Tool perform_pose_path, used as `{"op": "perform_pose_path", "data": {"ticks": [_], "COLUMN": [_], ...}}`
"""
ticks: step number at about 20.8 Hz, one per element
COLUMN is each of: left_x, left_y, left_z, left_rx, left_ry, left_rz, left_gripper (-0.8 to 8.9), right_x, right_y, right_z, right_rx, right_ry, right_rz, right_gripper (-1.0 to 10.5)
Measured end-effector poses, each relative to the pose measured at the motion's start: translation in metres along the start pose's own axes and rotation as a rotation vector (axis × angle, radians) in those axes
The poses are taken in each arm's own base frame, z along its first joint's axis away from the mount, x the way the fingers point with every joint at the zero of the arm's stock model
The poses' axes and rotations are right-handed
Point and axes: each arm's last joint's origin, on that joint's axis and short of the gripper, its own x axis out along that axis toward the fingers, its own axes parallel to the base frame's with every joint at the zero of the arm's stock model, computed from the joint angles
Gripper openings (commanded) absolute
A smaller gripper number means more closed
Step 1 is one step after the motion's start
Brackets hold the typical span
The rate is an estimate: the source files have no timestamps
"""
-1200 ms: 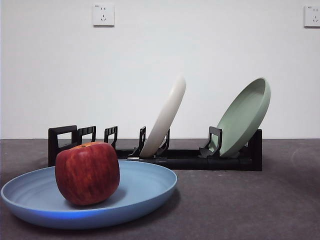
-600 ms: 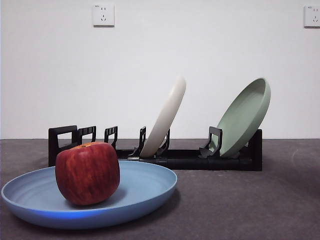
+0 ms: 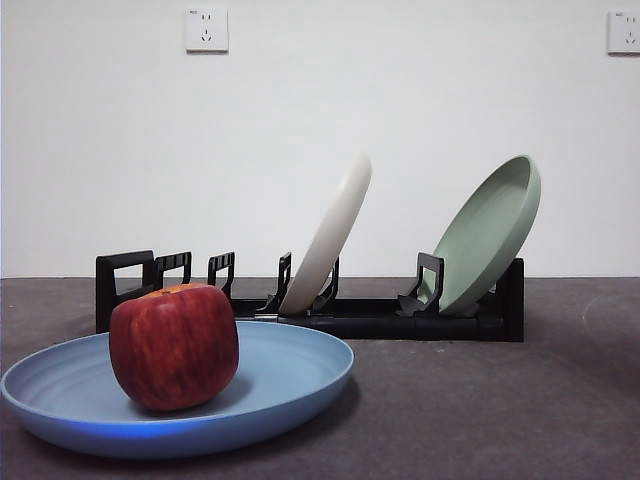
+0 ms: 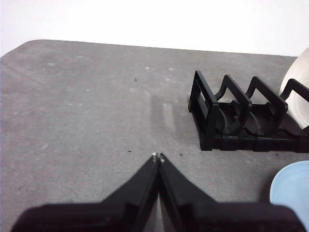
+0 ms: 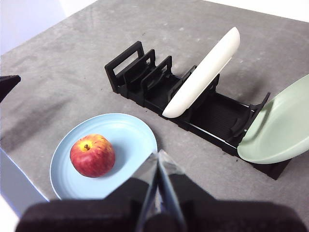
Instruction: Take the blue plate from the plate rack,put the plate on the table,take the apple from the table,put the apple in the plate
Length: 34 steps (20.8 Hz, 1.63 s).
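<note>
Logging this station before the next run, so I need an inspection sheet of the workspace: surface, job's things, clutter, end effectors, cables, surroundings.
Surface: flat dark grey mottled table, a few small specks.
Job's things: dark-red apple sits in the round light-blue plate, which lies flat on the table in front of the long black plastic plate rack.
Clutter: cream-white plate and pale green plate lean in the rack's slots.
End effectors: left end effector shut, empty, above bare table beside the rack's end; right end effector shut, empty, raised above the blue plate's edge.
Cables: nothing seen.
Surroundings: white wall with two sockets.
</note>
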Motion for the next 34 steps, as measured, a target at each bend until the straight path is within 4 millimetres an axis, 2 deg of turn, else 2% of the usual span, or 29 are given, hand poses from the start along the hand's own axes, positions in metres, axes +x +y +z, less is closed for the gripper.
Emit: {"op": "perform_pose_path", "data": {"ticks": [11, 14, 17, 20, 23, 26, 29, 34], "left_x": [0.000, 0.000, 0.000, 0.000, 0.000, 0.000, 0.000, 0.000], "left_y": [0.000, 0.000, 0.000, 0.000, 0.000, 0.000, 0.000, 0.000], "left_z": [0.000, 0.000, 0.000, 0.000, 0.000, 0.000, 0.000, 0.000], "left_rx": [-0.003, -0.006, -0.006, -0.006, -0.006, -0.006, -0.006, -0.006], "left_ry": [0.001, 0.001, 0.001, 0.001, 0.001, 0.001, 0.001, 0.001], "left_rz": [0.000, 0.000, 0.000, 0.000, 0.000, 0.000, 0.000, 0.000], "left_gripper": [-0.01, -0.01, -0.01, -0.01, -0.01, -0.01, -0.01, -0.01], "right_x": [0.000, -0.002, -0.007, -0.015, -0.028, -0.035, -0.025, -0.004], "right_y": [0.000, -0.003, -0.022, -0.047, -0.065, -0.070, -0.071, -0.072], "right_z": [-0.002, -0.004, -0.003, -0.009, -0.023, -0.045, -0.081, -0.127], "right_rx": [-0.001, -0.064, -0.086, -0.017, 0.015, -0.020, -0.041, -0.016], "right_ry": [0.017, 0.031, 0.022, 0.015, -0.121, -0.297, -0.368, -0.317], "right_rz": [-0.001, -0.076, -0.273, -0.355, -0.404, -0.467, -0.495, -0.489], "right_gripper": [0.0, 0.0, 0.0, 0.0, 0.0, 0.0, 0.0, 0.0]}}
